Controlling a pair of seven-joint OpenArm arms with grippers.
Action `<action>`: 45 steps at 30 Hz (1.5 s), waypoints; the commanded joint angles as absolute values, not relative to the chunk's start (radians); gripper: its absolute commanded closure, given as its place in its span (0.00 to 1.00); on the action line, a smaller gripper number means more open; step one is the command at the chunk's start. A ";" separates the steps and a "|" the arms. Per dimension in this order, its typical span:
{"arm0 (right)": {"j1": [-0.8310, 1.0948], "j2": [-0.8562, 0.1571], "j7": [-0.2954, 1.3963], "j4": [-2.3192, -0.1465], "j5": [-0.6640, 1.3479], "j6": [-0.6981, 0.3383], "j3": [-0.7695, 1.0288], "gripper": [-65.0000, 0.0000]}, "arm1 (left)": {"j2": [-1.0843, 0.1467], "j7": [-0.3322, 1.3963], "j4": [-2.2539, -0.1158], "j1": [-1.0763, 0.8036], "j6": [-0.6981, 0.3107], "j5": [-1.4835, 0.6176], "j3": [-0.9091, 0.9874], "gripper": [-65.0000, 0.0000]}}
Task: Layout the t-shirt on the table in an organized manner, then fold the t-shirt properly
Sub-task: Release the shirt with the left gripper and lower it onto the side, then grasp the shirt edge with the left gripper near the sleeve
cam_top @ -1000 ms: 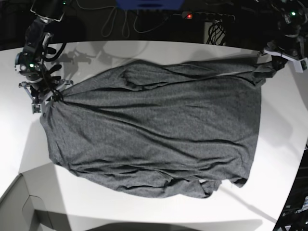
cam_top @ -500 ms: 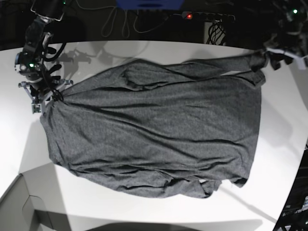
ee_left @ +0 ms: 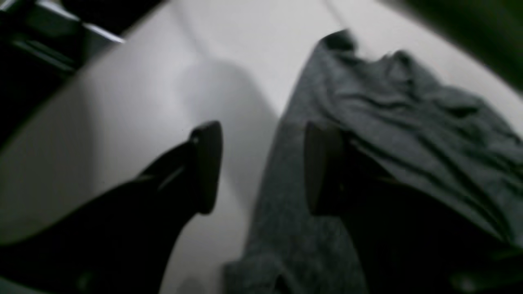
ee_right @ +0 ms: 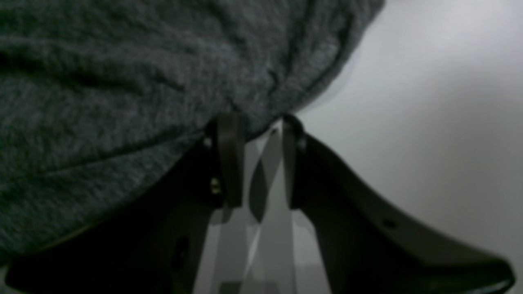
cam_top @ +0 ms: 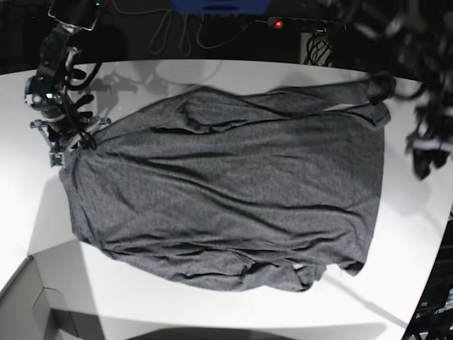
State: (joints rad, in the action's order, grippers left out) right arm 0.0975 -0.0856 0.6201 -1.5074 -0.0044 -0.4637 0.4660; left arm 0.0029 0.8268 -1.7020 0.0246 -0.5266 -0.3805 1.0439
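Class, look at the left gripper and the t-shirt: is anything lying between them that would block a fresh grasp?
Nothing visible does. The left gripper is open above the t-shirt, with only bare table and cloth beneath it. The right gripper is part open at the opposite edge.

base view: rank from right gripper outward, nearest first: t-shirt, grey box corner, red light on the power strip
From the right gripper at the view's left:
1. t-shirt: its edge is at the fingertips, cloth spreading across the table.
2. grey box corner: near-left corner.
3. red light: far edge, past the shirt.
Item 2 is clearly nearer than item 3.
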 commanded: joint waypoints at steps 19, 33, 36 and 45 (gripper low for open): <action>0.091 -0.079 0.605 -1.613 -0.002 -0.455 0.469 0.75 | -0.030 0.708 -1.302 0.156 -0.496 -0.182 0.880 0.51; 0.090 -0.081 0.605 -1.615 -0.002 -0.455 0.469 0.75 | -0.085 0.634 -1.084 0.147 -0.484 -0.182 0.791 0.88; 0.090 -0.081 0.605 -1.613 -0.002 -0.455 0.469 0.75 | -0.108 0.634 -1.050 0.163 -0.484 -0.182 0.786 0.98; 0.090 -0.085 0.605 -1.615 -0.002 -0.455 0.440 0.75 | -0.185 0.634 -0.998 0.318 -0.484 -0.182 0.786 1.00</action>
